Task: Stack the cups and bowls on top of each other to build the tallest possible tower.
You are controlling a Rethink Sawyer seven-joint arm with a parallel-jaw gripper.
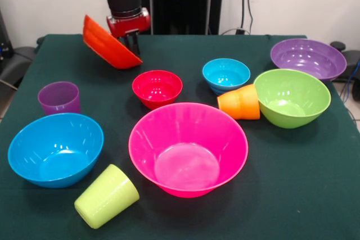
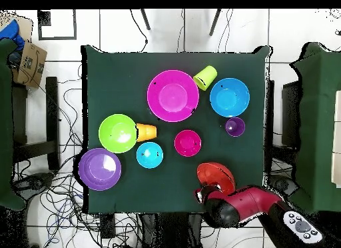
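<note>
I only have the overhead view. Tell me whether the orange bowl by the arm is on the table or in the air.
Observer: On the table. The front view shows the orange bowl touching the table and steeply tilted, with its rim pinched by the tool.
Operator: Report how the lime green cup lies.
Observer: The lime green cup is on its side beside the pink bowl, with its narrow base toward the front camera.
Operator: Now the orange cup.
Observer: The orange cup is on its side too, its wider end toward the lime green bowl.
</note>
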